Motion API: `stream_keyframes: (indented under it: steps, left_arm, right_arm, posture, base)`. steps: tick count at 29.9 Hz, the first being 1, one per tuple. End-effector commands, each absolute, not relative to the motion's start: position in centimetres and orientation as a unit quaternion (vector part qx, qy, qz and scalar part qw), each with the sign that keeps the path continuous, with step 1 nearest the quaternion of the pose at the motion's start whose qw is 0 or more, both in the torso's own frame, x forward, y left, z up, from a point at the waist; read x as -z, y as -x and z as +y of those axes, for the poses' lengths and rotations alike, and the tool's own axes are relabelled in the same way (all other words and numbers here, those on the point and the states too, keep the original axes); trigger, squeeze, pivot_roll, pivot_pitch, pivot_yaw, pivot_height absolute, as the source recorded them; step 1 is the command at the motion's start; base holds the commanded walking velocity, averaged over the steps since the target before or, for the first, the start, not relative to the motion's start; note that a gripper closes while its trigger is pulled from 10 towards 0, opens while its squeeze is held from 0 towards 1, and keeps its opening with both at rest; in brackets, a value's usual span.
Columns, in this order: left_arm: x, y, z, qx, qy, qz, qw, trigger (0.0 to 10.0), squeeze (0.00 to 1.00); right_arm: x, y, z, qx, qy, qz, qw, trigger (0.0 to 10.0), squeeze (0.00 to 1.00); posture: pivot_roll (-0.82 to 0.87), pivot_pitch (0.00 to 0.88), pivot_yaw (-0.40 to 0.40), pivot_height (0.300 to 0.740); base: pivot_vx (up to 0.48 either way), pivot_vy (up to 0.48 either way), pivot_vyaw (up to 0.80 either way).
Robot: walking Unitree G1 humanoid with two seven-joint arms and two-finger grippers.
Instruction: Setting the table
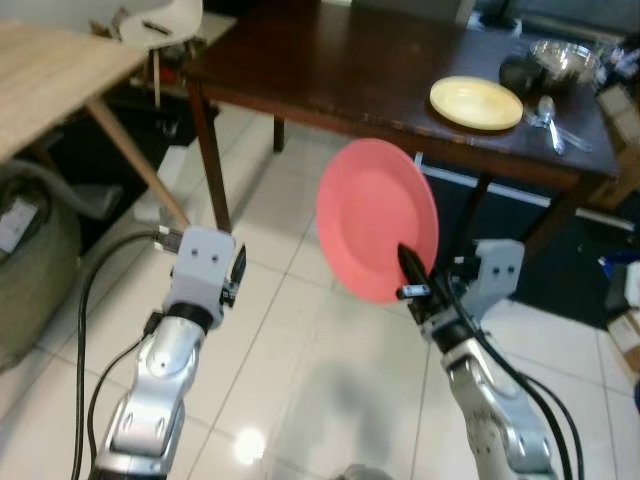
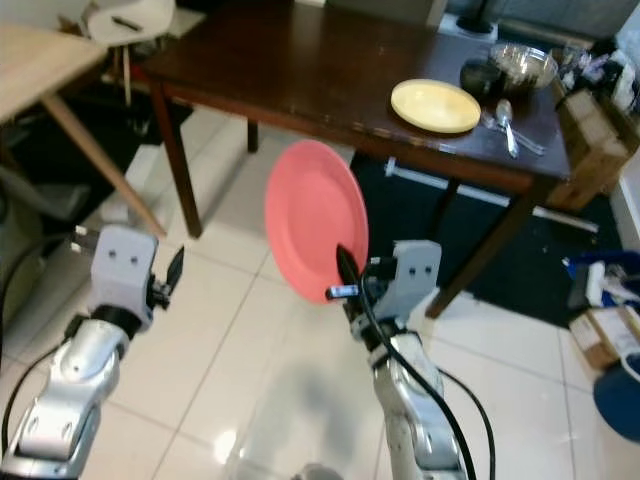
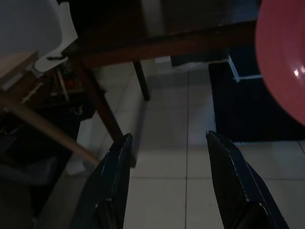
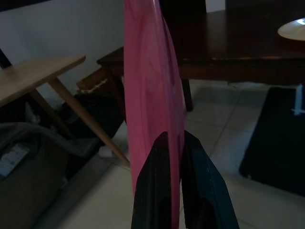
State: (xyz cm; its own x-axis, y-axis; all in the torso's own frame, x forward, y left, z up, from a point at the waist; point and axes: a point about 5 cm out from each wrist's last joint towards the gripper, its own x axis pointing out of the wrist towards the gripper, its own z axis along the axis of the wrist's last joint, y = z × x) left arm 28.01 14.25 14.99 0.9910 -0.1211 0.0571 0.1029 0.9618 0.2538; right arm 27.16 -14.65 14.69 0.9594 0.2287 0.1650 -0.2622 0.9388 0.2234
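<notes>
Right gripper [image 1: 410, 268]: your two black fingers are pinched on the near rim of the pink plate [image 1: 377, 218], one finger on each face; the right wrist view shows the rim running straight up from between them.
Pink plate, position: held in the air above the white tiled floor [image 1: 290, 330], in front of the near edge of the dark wooden table [image 1: 330, 60], not touching it. The plate reaches out ahead of your fingers, its gripped edge nearest you.
Pink plate, orientation: on edge, close to upright, with its upper rim leaning a little to your left; its round face is turned toward the head camera. A round plate has no long axis; its plane is near vertical.
Left gripper [image 3: 164, 143]: fingers spread well apart, nothing between them, held over the floor to the left of the plate and apart from it.
Table top: a yellow plate [image 1: 476, 102] lies flat near the right end, spoons [image 1: 549, 118] just beside it, a metal bowl [image 1: 563, 58] behind.
Left side: a light wooden table [image 1: 50, 70] and a white chair [image 1: 160, 20].
</notes>
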Motion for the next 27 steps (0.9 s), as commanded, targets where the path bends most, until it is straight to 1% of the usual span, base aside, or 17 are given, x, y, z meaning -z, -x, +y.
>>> stream_keyframes:
  steps: [1,10,27]
  left_arm:
    - [-14.6,-27.9,13.9,0.064,-0.124,-0.029,0.99,10.0,0.0]
    - [-14.7,-28.0,13.8,0.066,-0.125,-0.033,0.989,10.0,0.0]
    - [-15.2,-28.2,12.8,0.086,-0.125,-0.048,0.987,10.0,0.0]
  right_arm:
    - [-14.6,-27.1,-15.0,-0.118,-0.121,-0.068,0.983,10.0,0.0]
    - [-14.7,-27.2,-15.0,-0.117,-0.119,-0.069,0.984,10.0,0.0]
    - [-14.9,-27.3,-15.3,-0.11,-0.117,-0.075,0.984,10.0,0.0]
  posture:
    - [-0.13,0.025,0.038,0.74]
    - [-0.13,0.026,0.038,0.74]
    - [-0.13,0.022,0.04,0.74]
  base:
    - [0.48,0.0,0.0]
    - [0.48,0.0,0.0]
    - [0.48,0.0,0.0]
